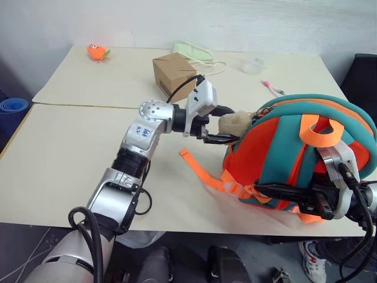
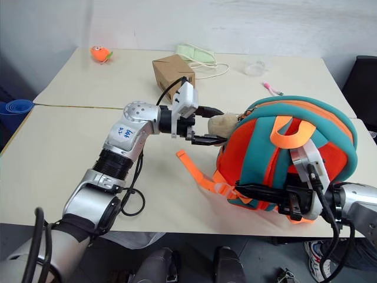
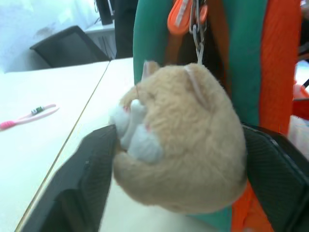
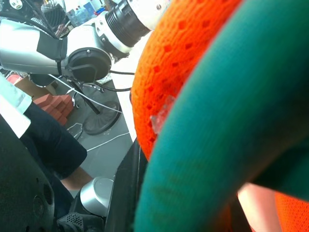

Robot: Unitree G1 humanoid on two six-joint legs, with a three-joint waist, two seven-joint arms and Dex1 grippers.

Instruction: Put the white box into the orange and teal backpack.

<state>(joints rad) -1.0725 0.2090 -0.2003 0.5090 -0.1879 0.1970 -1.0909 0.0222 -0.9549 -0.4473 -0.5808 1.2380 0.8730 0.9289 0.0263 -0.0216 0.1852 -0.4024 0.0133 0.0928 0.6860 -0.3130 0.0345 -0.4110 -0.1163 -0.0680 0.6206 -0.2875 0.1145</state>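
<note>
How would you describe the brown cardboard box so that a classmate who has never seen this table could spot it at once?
Start at the far side of the pale table, beyond the orange and teal backpack. The brown cardboard box stands there, just in front of a pale green pouch with a white cord. It is the only plain brown cube; the small orange toy sits away at the far left corner.

One backpack (image 1: 306, 147), one cardboard box (image 1: 173, 69) — one orange toy (image 1: 97, 52).
</note>
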